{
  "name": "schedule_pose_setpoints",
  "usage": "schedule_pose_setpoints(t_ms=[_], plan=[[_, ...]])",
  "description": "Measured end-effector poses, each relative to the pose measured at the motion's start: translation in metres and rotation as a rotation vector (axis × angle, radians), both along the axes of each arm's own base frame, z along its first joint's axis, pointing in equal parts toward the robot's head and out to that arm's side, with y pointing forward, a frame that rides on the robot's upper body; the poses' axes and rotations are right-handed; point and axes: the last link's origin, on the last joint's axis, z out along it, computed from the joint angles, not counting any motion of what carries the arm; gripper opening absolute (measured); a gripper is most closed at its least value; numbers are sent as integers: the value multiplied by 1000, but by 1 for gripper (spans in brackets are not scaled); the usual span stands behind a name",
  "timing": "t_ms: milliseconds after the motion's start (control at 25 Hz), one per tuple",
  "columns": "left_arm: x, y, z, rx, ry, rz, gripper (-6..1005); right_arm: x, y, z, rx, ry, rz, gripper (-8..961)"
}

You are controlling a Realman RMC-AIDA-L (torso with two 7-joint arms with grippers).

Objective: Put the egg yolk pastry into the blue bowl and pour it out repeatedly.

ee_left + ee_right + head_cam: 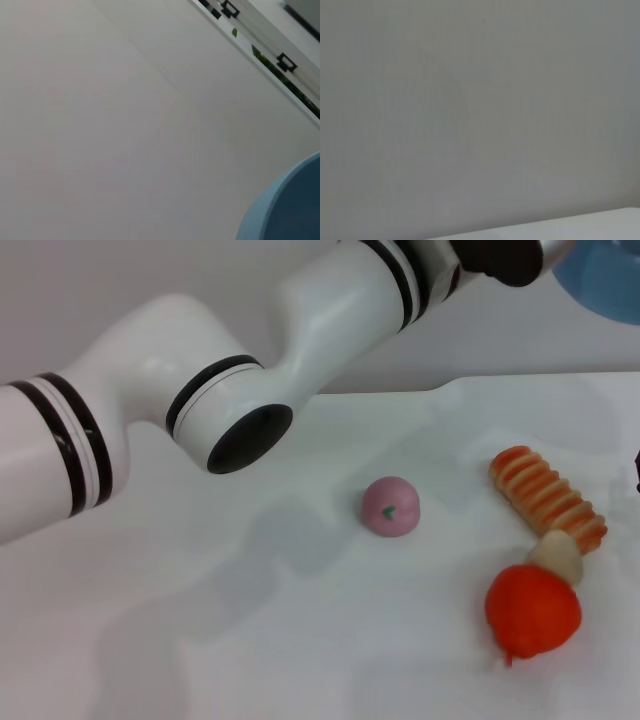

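The white table (pixel 250 640) filled most of the head view, with a pale wall behind it. Across the upper part of that view stretched the left arm (pixel 200 390), white with black rings, reaching from the left edge up toward the top right corner. Its gripper lay out of the frame there, but it was closed, holding the blue bowl. The blue bowl (pixel 605 285) showed only as a light-blue curve at the top right corner, raised above the table just beside the end of that arm; the left wrist view caught 1 more slice of its rim (pixel 287 205) against the wall.

On the table's right side lay 4 food items. The long orange-striped ridged bread (pixel 545 495) lay at a slant. A red round item (pixel 532 612) sat nearest the front edge. The pink dome with a green mark (pixel 391 506) sat alone near the middle. The egg yolk pastry (pixel 556 554) rested on the table between the bread and the red item, touching both.

The right gripper appeared only as a dark sliver at the head view's right edge.
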Motion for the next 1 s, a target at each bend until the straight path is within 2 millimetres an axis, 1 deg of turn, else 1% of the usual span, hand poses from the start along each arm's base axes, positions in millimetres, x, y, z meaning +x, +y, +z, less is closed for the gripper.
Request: schedule_pose_setpoints(t_ms=[200, 280, 400, 480, 520, 600, 680, 840, 1000], plan=[[-4, 5, -3, -19, 44, 62, -1, 1, -2, 0, -2, -1, -4, 434], [-12, 12, 0, -28, 60, 129, -1, 2, -2, 0, -3, -1, -5, 434], [-28, 24, 9, -51, 95, 267, -1, 2, -1, -1, -5, -3, -4, 434], [-40, 31, 16, -63, 116, 354, -1, 1, -1, -1, -8, -5, -3, 434], [-50, 37, 22, -74, 127, 420, -1, 1, -1, -1, -9, -7, -1, 434], [-63, 43, 30, -83, 126, 495, -1, 1, -1, -1, -10, -9, 1, 434], [-80, 49, 40, -93, 123, 585, 0, 1, -1, 0, -10, -11, 2, 434], [-112, 55, 51, -131, 161, 748, 0, -1, 0, 0, -3, -5, 10, 434], [-145, 56, 61, -156, 192, 888, 0, -16, 8, 0, 3, 20, 57, 433]])
